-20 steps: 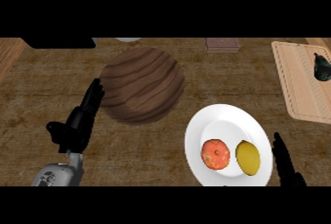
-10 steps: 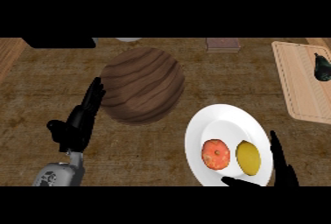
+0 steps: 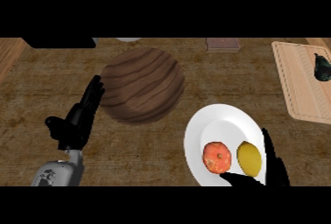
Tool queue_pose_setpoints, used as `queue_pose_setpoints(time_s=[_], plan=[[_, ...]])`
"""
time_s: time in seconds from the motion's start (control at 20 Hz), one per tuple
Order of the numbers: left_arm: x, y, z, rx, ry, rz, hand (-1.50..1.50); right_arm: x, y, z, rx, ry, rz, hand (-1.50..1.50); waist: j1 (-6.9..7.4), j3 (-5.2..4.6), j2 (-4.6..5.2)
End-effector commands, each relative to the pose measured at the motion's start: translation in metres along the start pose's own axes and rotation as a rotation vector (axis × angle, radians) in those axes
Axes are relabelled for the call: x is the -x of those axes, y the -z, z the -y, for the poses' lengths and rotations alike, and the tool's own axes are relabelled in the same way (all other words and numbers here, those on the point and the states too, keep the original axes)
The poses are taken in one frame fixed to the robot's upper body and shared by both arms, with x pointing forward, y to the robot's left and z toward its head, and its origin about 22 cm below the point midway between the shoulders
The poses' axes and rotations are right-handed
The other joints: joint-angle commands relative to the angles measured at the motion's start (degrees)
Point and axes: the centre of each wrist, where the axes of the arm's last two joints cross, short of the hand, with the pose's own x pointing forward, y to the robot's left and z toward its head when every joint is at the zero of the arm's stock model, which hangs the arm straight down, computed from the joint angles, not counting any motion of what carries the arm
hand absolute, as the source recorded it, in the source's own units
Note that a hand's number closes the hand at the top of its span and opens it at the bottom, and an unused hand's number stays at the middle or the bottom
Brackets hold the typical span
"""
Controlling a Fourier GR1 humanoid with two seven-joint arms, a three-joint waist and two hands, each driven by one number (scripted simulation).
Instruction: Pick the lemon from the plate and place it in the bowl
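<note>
Yellow lemon (image 3: 249, 158) on white plate (image 3: 213, 127); brown wood-grained bowl (image 3: 142, 85).

A kitchen: wooden counter (image 3: 39, 87), cutting board (image 3: 301, 87), plate (image 3: 216, 127) of fruit, wooden bowl (image 3: 143, 85).

You have one white plate (image 3: 216, 124) carrying two fruits: one yellow lemon (image 3: 249, 158) and one orange-red fruit (image 3: 216, 156). You have one wooden bowl (image 3: 142, 85), one cutting board (image 3: 302, 87) holding one dark item (image 3: 322, 68), and one small brown block (image 3: 223, 44). Two black hands show: one left hand (image 3: 76, 120), one right hand (image 3: 268, 168).
</note>
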Motion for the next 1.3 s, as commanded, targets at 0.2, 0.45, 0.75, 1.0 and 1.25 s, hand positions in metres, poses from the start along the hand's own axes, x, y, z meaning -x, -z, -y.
queue_pose_setpoints(time_s=[0.2,0.45,0.75,1.0,1.25], plan=[[0.001,0.007,0.023,0.004,0.017,-0.001,0.0,0.012,0.011,-0.017,-0.13,-0.187,0.136,1.5,-0.04,0.04,0.08],[-0.005,0.009,-0.005,-0.007,0.02,0.016,0.0,-0.017,0.001,-0.017,-0.136,-0.14,0.165,1.5,-0.04,0.02,0.01],[-0.009,0.0,0.0,0.015,0.003,0.004,0.0,-0.023,-0.019,-0.041,-0.354,-0.155,0.362,1.5,0.96,0.04,-0.12],[-0.008,0.005,0.027,0.133,-0.007,0.037,0.0,-0.068,-0.055,-0.087,-1.016,-0.238,0.876,1.5,10.74,0.24,0.83],[-0.016,0.013,0.021,0.081,-0.012,0.036,0.0,-0.109,-0.078,-0.081,-1.414,-0.035,1.22,1.5,5.12,0.15,0.33]])
